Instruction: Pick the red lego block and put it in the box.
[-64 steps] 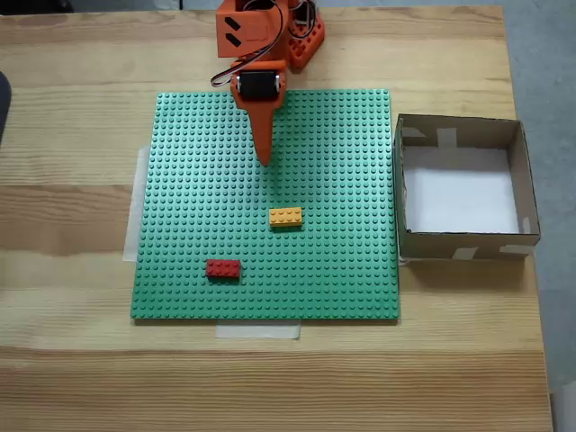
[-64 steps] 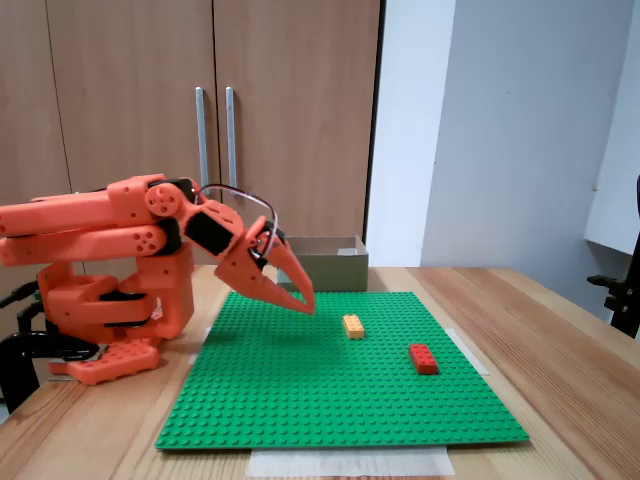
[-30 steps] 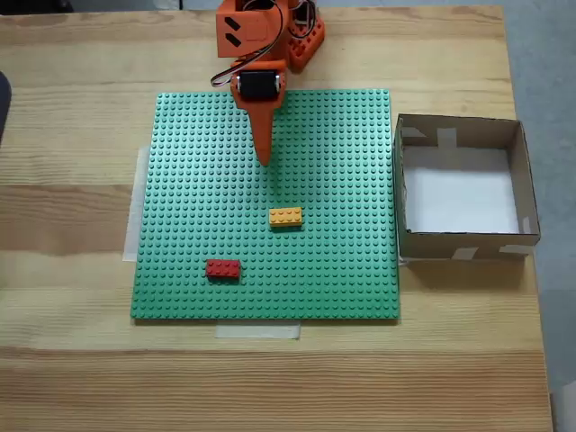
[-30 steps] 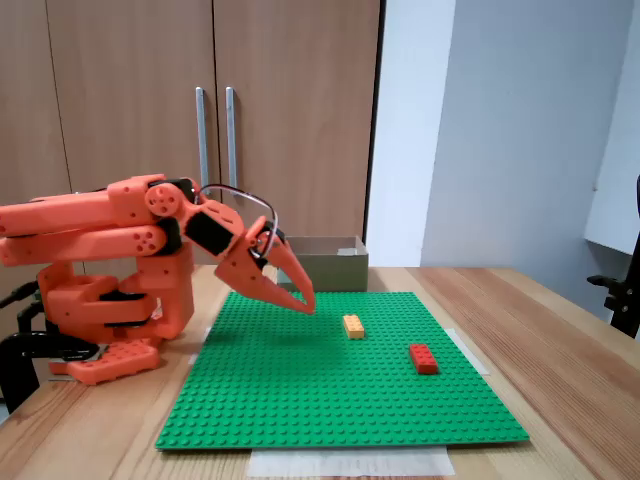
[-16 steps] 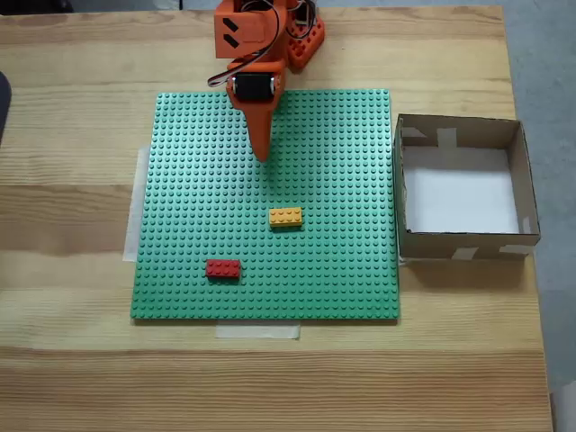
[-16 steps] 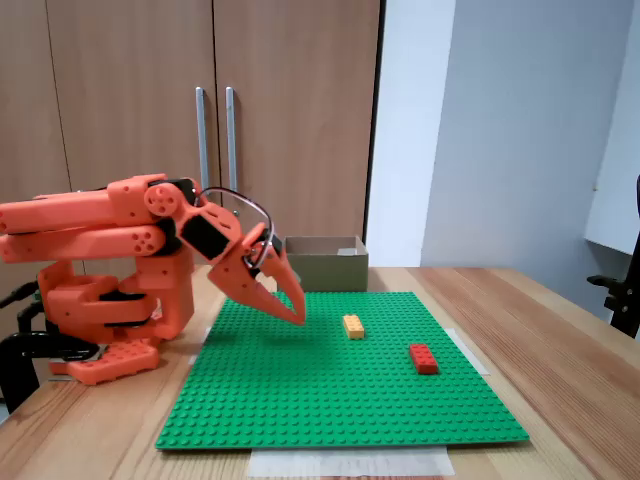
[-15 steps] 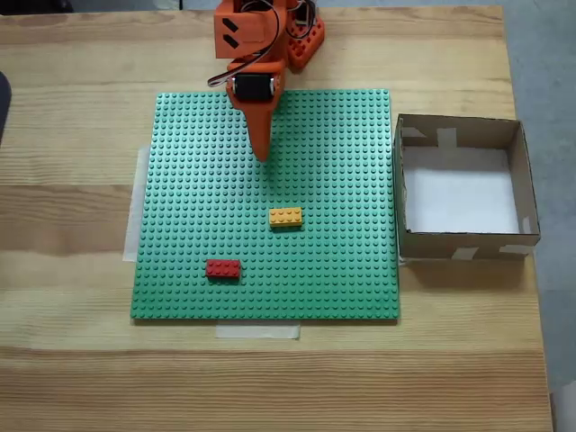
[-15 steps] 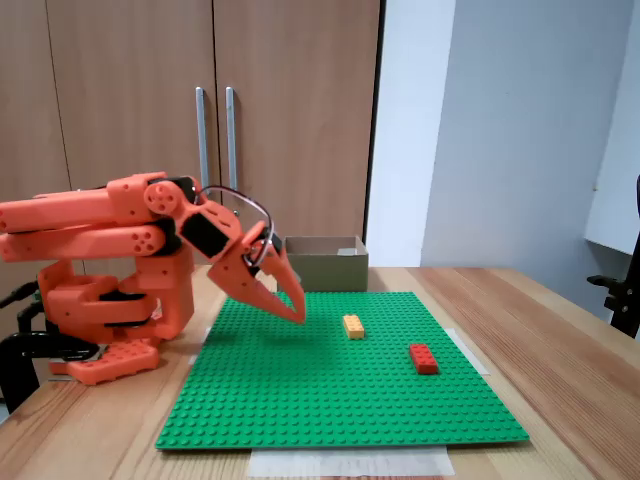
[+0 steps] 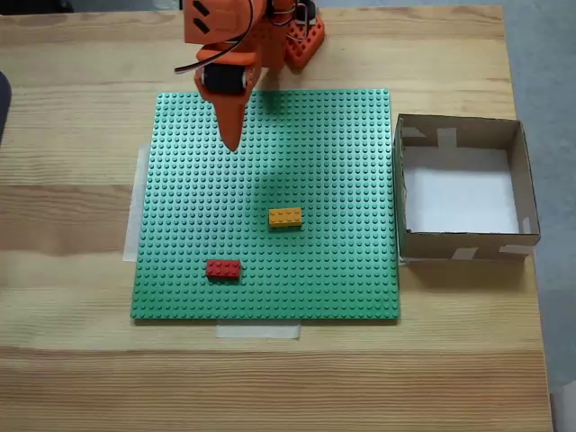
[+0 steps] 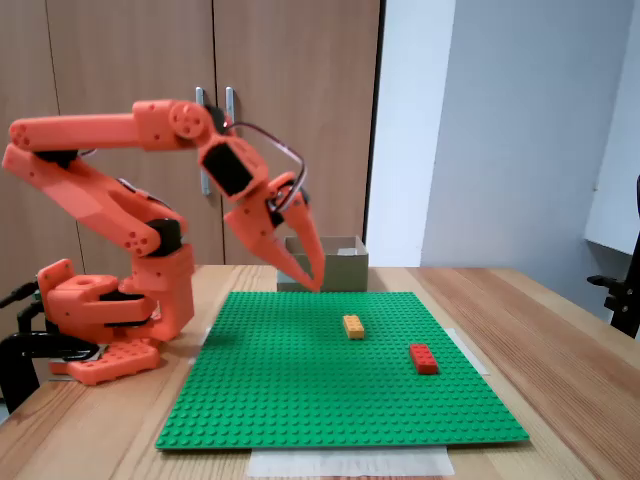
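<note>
**Reader:** Where are you, and what are your fingers doing?

**Arm:** I am an orange arm. In the fixed view from above, my gripper [image 9: 231,144] points down over the far left part of the green baseplate [image 9: 333,162]. In the side fixed view, my gripper [image 10: 314,283] hangs in the air, well above the studs. My fingers lie together in a tapered point with no gap between them, and they grasp nothing.

**Reader:** What does each view add?

**Arm:** The side fixed view shows my height and my raised, folded links, with wooden cabinet doors [image 10: 130,60] behind me. The fixed view from above shows the box's white floor; from the side I see just a wall of the box [image 10: 335,268] behind my fingertips.

**Reader:** Where is the red lego block?

**Arm:** The red lego block [image 9: 223,268] sits on the baseplate near its front left, well apart from me. Its long axis runs left to right in the fixed view from above. The yellow-orange brick [image 9: 285,217] lies parallel to it, nearer the middle. The box [image 9: 526,193] stands just beside the baseplate's right edge on the wooden table [image 9: 72,126].
</note>
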{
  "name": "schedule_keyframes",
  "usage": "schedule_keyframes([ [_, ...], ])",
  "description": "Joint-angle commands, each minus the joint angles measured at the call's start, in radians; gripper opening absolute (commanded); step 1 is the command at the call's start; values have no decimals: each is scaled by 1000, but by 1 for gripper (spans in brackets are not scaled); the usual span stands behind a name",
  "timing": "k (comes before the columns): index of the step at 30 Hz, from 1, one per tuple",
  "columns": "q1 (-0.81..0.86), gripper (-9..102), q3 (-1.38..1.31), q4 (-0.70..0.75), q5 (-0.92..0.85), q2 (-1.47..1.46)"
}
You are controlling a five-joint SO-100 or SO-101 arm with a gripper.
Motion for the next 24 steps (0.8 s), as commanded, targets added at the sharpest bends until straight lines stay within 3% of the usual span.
schedule_keyframes([
  [1,20,-1,-179,34,-25,-144],
  [24,121,-1,-865,210,-193,-870],
])
